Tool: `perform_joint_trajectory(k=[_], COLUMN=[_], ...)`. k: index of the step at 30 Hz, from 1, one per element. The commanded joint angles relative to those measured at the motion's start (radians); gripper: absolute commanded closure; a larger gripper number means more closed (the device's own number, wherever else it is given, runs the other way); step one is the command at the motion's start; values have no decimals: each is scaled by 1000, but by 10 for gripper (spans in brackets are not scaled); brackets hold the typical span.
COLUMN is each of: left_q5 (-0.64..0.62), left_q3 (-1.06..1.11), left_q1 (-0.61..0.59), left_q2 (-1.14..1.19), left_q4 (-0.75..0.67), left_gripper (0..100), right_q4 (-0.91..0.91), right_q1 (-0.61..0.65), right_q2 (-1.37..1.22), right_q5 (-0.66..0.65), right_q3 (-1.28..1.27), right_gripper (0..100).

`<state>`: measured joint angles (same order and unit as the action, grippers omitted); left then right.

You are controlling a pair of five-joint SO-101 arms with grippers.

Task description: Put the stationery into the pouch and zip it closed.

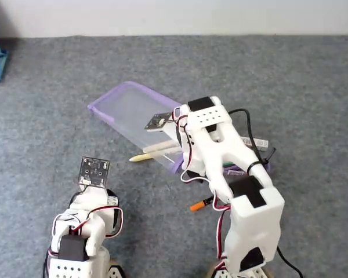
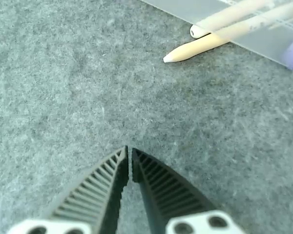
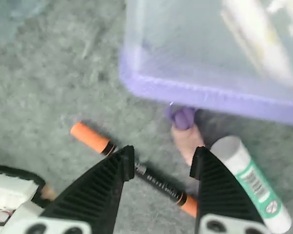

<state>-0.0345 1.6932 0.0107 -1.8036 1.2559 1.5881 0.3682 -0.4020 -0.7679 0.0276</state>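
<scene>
Pouch (image 1: 123, 108): purple, see-through, flat on the grey carpet (image 2: 63, 73). It lies just ahead of the right gripper (image 3: 163, 152), near edge right past the fingertips.

Right gripper: jaws apart, nothing held, low over the orange-capped pen (image 3: 156, 181). The black barrel crosses the gap between the jaws at a slant.

Left gripper (image 2: 129, 158): jaws together, empty, over bare carpet. Cream pencil (image 2: 198, 48) lies well ahead of it, tip out on the carpet. Can't tell whether the rest is in or on the pouch.

Glue stick (image 3: 251, 183): just outside one jaw of the right gripper, near the pen's end.

Zip pull (image 3: 182, 117): at the pouch corner, just ahead of the jaw gap.

Step, judged: grab the pen. To do it well:
- Drop straight down and close on mid-barrel, not the cap, so it won't swivel.
- Keep the outer jaw off the glue stick.
- Lift level and feed it in end-first along the pouch's open edge, clear of the pull.
</scene>
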Motion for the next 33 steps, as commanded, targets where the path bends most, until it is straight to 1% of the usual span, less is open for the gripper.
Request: perform_joint_trajectory(k=[1, 6, 11, 15, 22, 24, 26, 27, 29, 30, 33], left_q5=[9, 9, 9, 9, 9, 9, 9, 9, 9, 9, 9], left_q3=[-10, -10, -10, -10, -10, -10, -10, -10, -10, -10, -10], left_q1=[-2, -2, -2, -2, -2, -2, -2, -2, -2, -2, -2], left_q2=[-15, -15, -15, -15, -15, -15, -15, -15, -15, -15, -15], left_q4=[3, 3, 3, 3, 3, 3, 3, 3, 3, 3, 3], left_gripper=[986, 986, 986, 986, 986, 986, 986, 986, 986, 986, 986], right_q4=[-45, -68, -68, -64, -71, -71, -71, -71, -59, -53, -25], right_q1=[-7, -50, -68, -68, -68, -68, -67, -67, -67, -68, -67], right_q2=[-22, -85, -88, -96, -101, -101, -97, -91, -81, -65, 2], right_q5=[-11, -11, -12, -12, -12, -12, -8, -6, -2, 14, 61], right_q3=[9, 9, 14, 18, 15, 15, 17, 17, 21, 21, 21], right_gripper=[804, 805, 870, 850, 851, 881, 970, 998, 976, 991, 990])
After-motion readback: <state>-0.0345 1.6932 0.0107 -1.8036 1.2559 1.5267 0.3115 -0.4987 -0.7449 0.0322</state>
